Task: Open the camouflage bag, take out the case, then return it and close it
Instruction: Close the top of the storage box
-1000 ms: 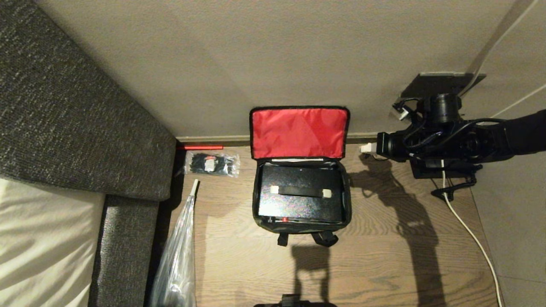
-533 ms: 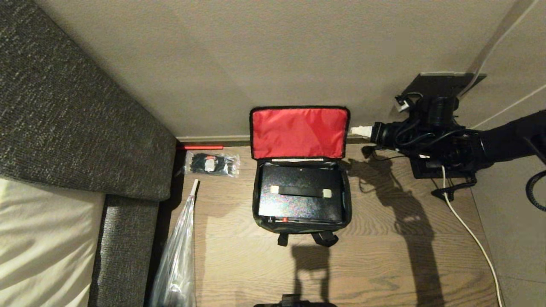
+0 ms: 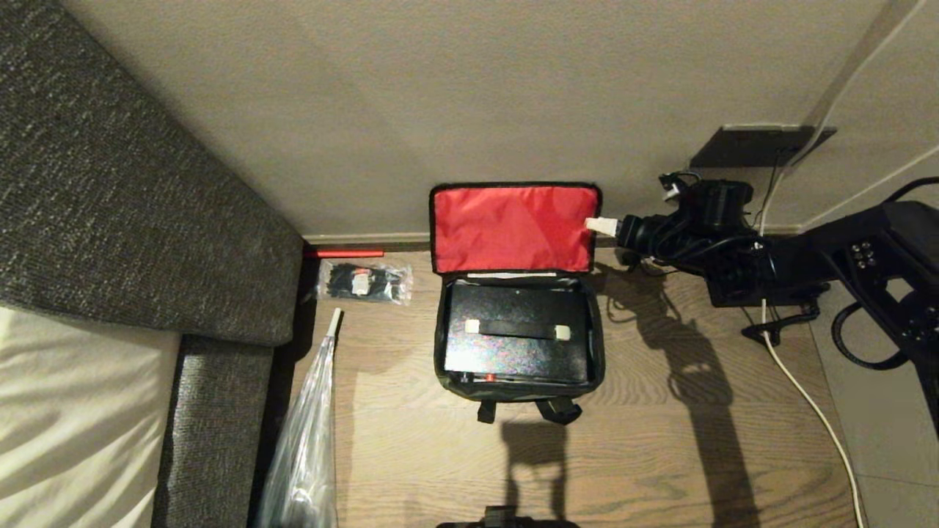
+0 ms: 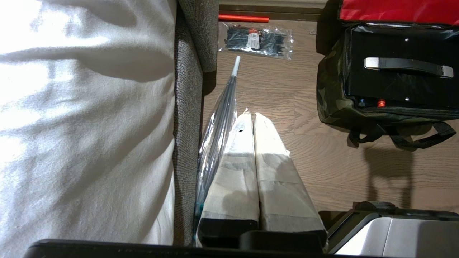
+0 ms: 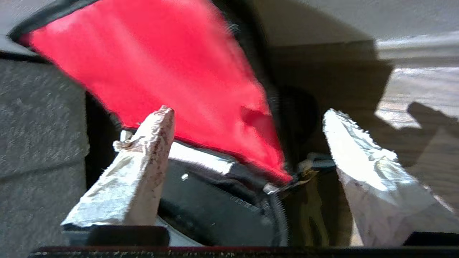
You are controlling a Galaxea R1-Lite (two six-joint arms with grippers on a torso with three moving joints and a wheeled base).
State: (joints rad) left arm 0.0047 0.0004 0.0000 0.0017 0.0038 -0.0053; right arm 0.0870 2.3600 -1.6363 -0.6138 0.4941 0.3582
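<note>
The camouflage bag (image 3: 513,390) stands open on the wood floor against the wall, its red-lined lid (image 3: 513,227) propped upright. Inside lies the black case (image 3: 513,356), handle (image 3: 517,328) on top. My right gripper (image 3: 596,225) is level at the lid's right edge, open. In the right wrist view its taped fingers (image 5: 150,154) straddle the lid's lower corner (image 5: 229,118), and the case (image 5: 215,215) and the bag's camouflage side (image 5: 315,211) show below. My left gripper (image 4: 252,118) hangs parked and shut over the floor, apart from the bag (image 4: 333,100) and the case (image 4: 394,86).
A grey sofa (image 3: 110,183) fills the left. A plastic-wrapped umbrella (image 3: 308,425), a packet of black cable ties (image 3: 364,282) and a red stick (image 3: 345,253) lie left of the bag. A white cable (image 3: 807,396) and a black device (image 3: 763,293) are on the right.
My right gripper has moved left to the lid's right edge and has opened. The bag and the case have not moved.
</note>
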